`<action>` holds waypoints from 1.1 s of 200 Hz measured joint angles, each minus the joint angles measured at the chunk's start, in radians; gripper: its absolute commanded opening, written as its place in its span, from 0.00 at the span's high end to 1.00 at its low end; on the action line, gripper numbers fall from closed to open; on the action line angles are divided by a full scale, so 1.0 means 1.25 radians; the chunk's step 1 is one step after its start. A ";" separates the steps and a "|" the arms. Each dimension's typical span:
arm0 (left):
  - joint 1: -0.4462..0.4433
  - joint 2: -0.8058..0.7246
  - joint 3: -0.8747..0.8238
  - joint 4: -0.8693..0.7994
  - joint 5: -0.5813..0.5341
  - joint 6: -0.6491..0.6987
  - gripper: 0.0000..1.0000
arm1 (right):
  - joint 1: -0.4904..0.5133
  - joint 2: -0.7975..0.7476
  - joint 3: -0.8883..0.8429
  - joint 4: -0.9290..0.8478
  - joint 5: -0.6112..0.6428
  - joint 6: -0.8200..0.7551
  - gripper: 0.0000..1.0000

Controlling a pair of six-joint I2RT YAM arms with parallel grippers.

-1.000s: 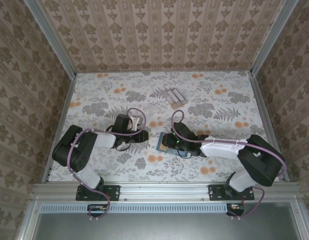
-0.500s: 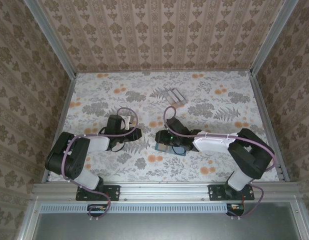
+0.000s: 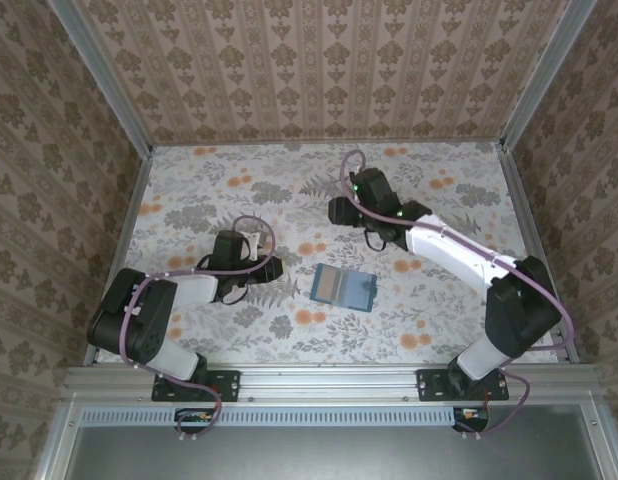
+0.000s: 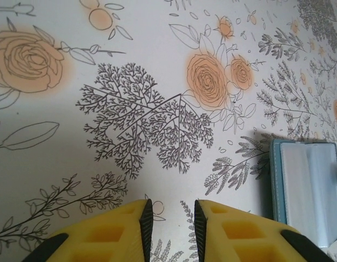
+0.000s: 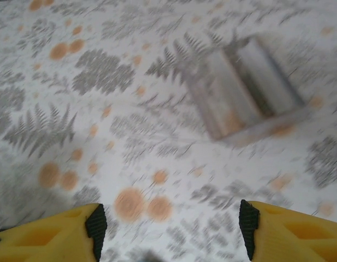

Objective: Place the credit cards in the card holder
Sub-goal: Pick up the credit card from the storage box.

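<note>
While card holder [image 3: 344,287] lies open, right claw [image 5: 171,224] wide, left claw [image 4: 173,221] narrow

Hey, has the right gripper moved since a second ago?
Yes. In the overhead view the right gripper was over the card holder; it has now swung away toward the back wall, leaving the holder uncovered.

A lab-style robot test cell. Wallpapered panels [image 3: 319,70] and aluminium rails [image 3: 329,382] box in the floral-print tabletop [image 3: 189,200].
</note>
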 measured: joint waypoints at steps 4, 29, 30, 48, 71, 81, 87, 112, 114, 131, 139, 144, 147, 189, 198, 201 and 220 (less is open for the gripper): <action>-0.002 -0.001 0.000 -0.001 -0.003 0.002 0.70 | -0.008 0.015 0.018 -0.009 0.003 -0.013 0.26; -0.013 -0.002 0.001 -0.004 -0.009 0.009 0.69 | -0.045 0.119 0.132 -0.062 0.013 -0.100 0.18; -0.014 -0.003 0.001 -0.004 -0.009 0.010 0.69 | -0.046 0.125 0.138 -0.065 0.013 -0.103 0.18; -0.023 -0.004 0.001 -0.005 -0.019 0.015 0.68 | -0.057 0.201 0.214 -0.109 0.013 -0.157 0.16; -0.032 -0.004 0.005 -0.017 -0.027 0.021 0.68 | -0.063 0.282 0.290 -0.150 0.015 -0.208 0.16; -0.033 -0.005 0.005 -0.023 -0.030 0.024 0.67 | -0.066 0.313 0.319 -0.166 0.020 -0.226 0.16; -0.033 -0.008 0.005 -0.026 -0.032 0.027 0.67 | -0.067 0.333 0.340 -0.178 0.024 -0.237 0.16; -0.033 -0.020 0.006 -0.034 -0.042 0.033 0.67 | -0.080 0.407 0.410 -0.207 0.042 -0.266 0.16; -0.033 -0.020 0.006 -0.034 -0.043 0.034 0.67 | -0.082 0.412 0.413 -0.208 0.043 -0.267 0.16; -0.040 -0.020 0.008 -0.037 -0.046 0.035 0.67 | -0.095 0.443 0.434 -0.225 0.058 -0.280 0.17; -0.049 -0.020 0.008 -0.038 -0.048 0.035 0.67 | -0.101 0.455 0.443 -0.230 0.064 -0.284 0.17; -0.054 -0.020 0.008 -0.039 -0.049 0.035 0.67 | -0.105 0.462 0.448 -0.233 0.069 -0.287 0.17; -0.056 -0.020 0.008 -0.039 -0.049 0.035 0.67 | -0.107 0.465 0.451 -0.234 0.071 -0.287 0.17; -0.064 -0.020 0.008 -0.044 -0.052 0.036 0.66 | -0.121 0.500 0.487 -0.247 0.104 -0.308 0.21; -0.064 -0.021 0.008 -0.044 -0.056 0.036 0.66 | -0.121 0.502 0.488 -0.246 0.115 -0.309 0.21; -0.064 -0.021 0.008 -0.044 -0.057 0.036 0.66 | -0.121 0.502 0.488 -0.245 0.117 -0.309 0.21; -0.064 -0.021 0.008 -0.044 -0.058 0.036 0.66 | -0.118 0.501 0.488 -0.244 0.136 -0.315 0.21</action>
